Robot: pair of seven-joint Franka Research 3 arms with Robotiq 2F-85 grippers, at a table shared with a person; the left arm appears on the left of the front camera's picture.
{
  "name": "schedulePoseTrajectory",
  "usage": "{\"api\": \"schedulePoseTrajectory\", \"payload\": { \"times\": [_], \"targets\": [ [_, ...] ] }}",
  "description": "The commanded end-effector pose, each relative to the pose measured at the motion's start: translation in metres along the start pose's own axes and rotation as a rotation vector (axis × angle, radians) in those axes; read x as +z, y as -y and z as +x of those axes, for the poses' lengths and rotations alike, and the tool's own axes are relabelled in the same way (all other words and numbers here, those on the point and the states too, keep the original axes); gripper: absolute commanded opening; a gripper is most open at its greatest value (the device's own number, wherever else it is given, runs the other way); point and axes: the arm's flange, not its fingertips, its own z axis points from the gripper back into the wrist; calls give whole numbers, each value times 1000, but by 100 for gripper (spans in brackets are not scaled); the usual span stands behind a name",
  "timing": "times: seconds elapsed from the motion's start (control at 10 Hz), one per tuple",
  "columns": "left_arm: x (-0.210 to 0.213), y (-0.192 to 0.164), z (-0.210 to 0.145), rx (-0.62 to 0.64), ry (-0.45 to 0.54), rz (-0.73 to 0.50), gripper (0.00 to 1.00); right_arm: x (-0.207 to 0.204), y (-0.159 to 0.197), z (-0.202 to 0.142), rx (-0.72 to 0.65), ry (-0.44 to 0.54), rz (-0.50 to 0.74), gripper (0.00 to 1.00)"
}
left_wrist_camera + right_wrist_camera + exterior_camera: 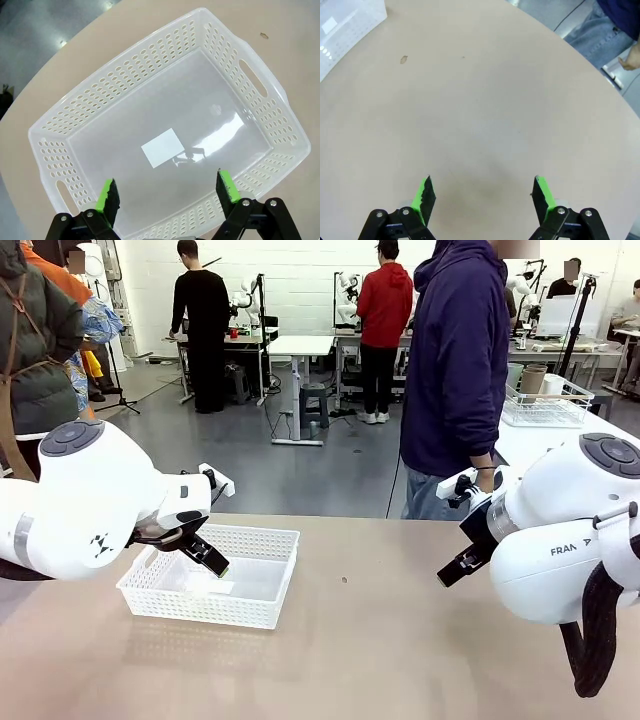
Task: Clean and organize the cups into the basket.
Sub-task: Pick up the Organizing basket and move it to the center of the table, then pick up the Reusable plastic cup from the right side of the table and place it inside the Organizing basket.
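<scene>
A shallow white lattice-walled basket (200, 605) sits on the left part of a beige table (400, 650), with nothing in it but a white rectangular label (162, 148) on its clear floor. The left gripper (165, 177) hangs just above the basket's inside, its green-padded fingers (107, 197) spread wide apart and holding nothing. The right gripper (482, 178) hovers over bare tabletop well to the right of the basket, jaws also spread wide and empty. A person (458, 360) in a dark blue hooded top stands at the far side of the table. Behind, on a white table at right, tall cups (533, 380), one tan and one white, stand in a metal wire basket (545, 412).
</scene>
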Motion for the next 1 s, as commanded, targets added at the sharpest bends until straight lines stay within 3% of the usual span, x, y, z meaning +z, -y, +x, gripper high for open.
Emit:
{"api": "schedulePoseTrajectory", "payload": {
  "times": [0.0, 0.2, 0.3, 0.6, 0.9],
  "targets": [
    [0, 0, 0, 0, 0, 0, 100, 0, 0, 0, 0, 0, 0, 100],
    [0, 0, 0, 0, 0, 0, 100, 0, 0, 0, 0, 0, 0, 100],
    [0, 0, 0, 0, 0, 0, 100, 21, -9, -11, 27, -9, -65, 100],
    [86, 8, -51, -140, -154, 90, 100, 96, -36, -69, 58, -107, -53, 100],
    [142, 18, -100, -200, -170, 145, 100, 168, -75, -129, 74, -82, -173, 100]
  ]
}}
